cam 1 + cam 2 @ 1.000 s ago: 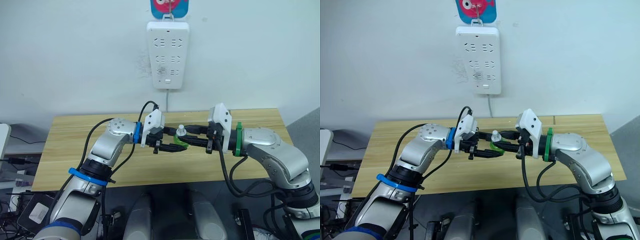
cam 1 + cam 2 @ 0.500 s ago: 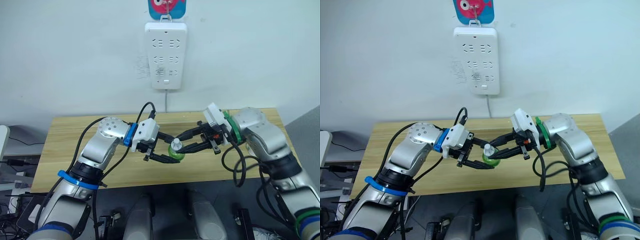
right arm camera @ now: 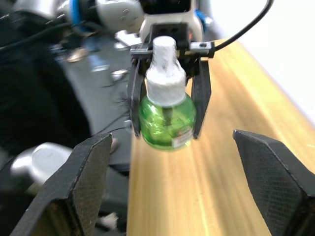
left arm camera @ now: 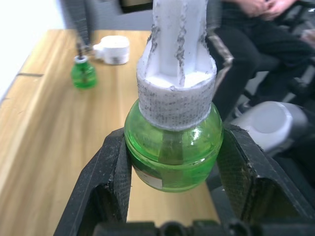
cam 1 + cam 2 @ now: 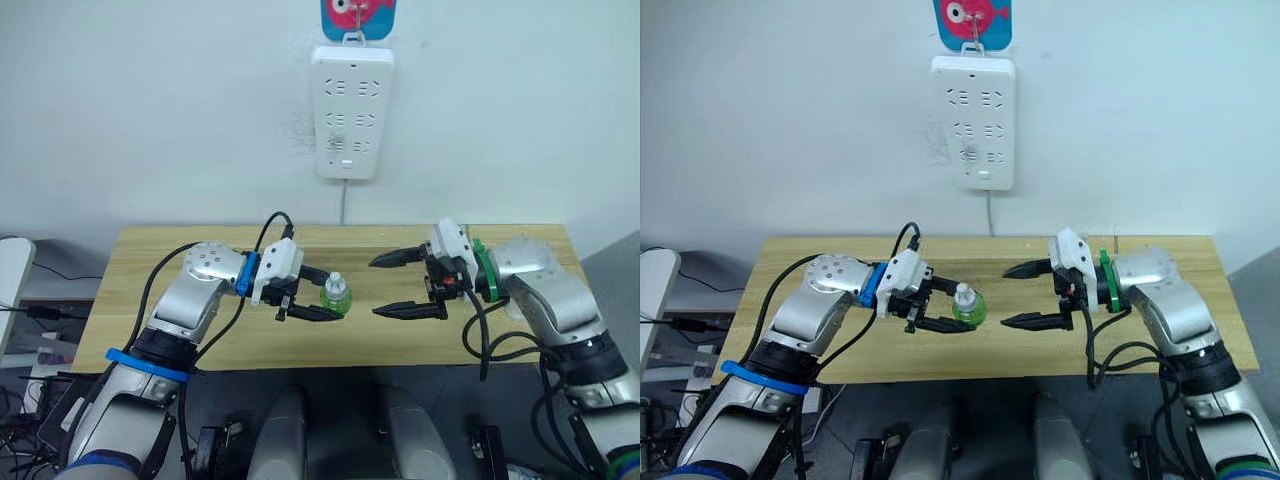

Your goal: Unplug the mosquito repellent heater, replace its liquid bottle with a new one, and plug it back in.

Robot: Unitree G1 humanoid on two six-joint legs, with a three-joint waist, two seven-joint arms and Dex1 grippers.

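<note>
Presently the mosquito repellent heater (image 4: 112, 49) lies on the wooden counter (image 5: 150, 260), seen in the left wrist view at the upper left of the frame, a small white rounded unit. Just beside it stands a second green bottle (image 4: 82, 73), upright on the counter surface.

Held above the counter near the centre of the head views is a green liquid bottle (image 5: 335, 294) with a white neck and wick cap. The left tool (image 5: 322, 295) is closed on this bottle: in the left wrist view its two black fingers (image 4: 110, 172) press against either side of the round green body, and the bottle stands upright between them.

The right tool (image 5: 400, 285) sits right of centre in the left eye view, facing the left tool, apart from the bottle. Its fingers (image 3: 86, 167) are spread wide and hold nothing.

On the wall at the upper centre of the frame hangs a white multi-socket power strip (image 5: 350, 110), with a cable dropping to the counter's far edge. Above it is a blue and pink hook plaque (image 5: 355, 15).
</note>
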